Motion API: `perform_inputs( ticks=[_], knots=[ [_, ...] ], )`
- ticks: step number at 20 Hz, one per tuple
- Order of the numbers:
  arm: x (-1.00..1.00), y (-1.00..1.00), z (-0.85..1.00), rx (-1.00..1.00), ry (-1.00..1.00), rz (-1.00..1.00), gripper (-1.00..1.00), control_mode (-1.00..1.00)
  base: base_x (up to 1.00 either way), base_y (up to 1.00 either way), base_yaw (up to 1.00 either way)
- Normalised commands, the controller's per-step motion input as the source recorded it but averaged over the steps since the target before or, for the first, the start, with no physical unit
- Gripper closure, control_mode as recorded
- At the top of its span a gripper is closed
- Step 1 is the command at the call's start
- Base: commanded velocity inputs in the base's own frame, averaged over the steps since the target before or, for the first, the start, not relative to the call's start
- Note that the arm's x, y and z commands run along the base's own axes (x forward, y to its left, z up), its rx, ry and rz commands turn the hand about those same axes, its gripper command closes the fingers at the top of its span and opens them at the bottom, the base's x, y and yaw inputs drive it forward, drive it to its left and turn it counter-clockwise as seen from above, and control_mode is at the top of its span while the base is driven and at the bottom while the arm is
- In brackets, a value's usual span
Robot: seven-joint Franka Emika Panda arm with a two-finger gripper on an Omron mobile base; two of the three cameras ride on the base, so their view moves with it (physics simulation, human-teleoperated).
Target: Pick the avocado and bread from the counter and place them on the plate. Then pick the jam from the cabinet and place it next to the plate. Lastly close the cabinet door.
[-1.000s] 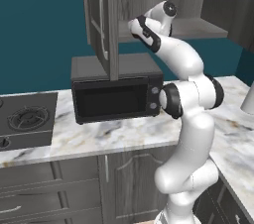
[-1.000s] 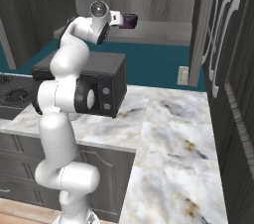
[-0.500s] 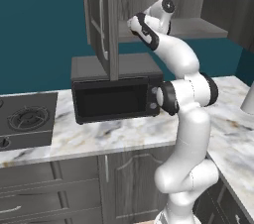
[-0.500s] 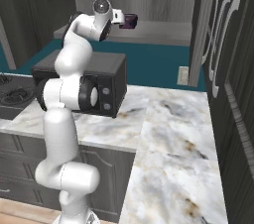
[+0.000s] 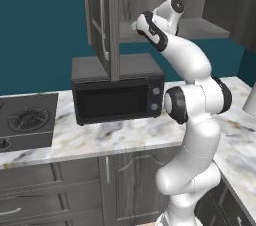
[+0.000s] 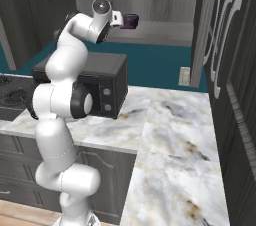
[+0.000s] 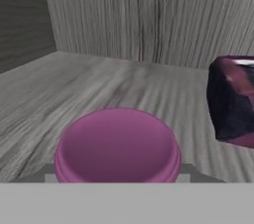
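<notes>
The hand view shows a pink round lid, the jam, low between the fingers on the cabinet's grey shelf, with a dark purple object to its right. The right base view shows the gripper by that dark purple object. The left base view adds the open cabinet door above a microwave. No writing is legible.

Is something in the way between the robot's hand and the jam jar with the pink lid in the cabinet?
Nothing visible is in the way. The jam jar sits right at the gripper, with a finger at each side of its lid. A dark purple thing stands apart from it on the shelf, off to one side.
</notes>
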Motion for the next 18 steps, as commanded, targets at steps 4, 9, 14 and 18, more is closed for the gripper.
perform_inputs(
  ticks=[4,9,14,18],
  knots=[
    [-0.51,0.00,-0.05,0.00,-0.08,0.04,1.00,-1.00,0.00,0.00,0.00],
    [-0.54,0.00,0.25,0.00,-0.03,0.04,1.00,-1.00,0.00,0.00,0.00],
    [-0.62,0.00,0.02,0.00,-0.01,0.02,1.00,-1.00,0.00,0.00,0.00],
    [-0.74,-0.04,0.00,0.00,0.00,0.02,1.00,-1.00,0.00,0.00,0.00]
  ],
)
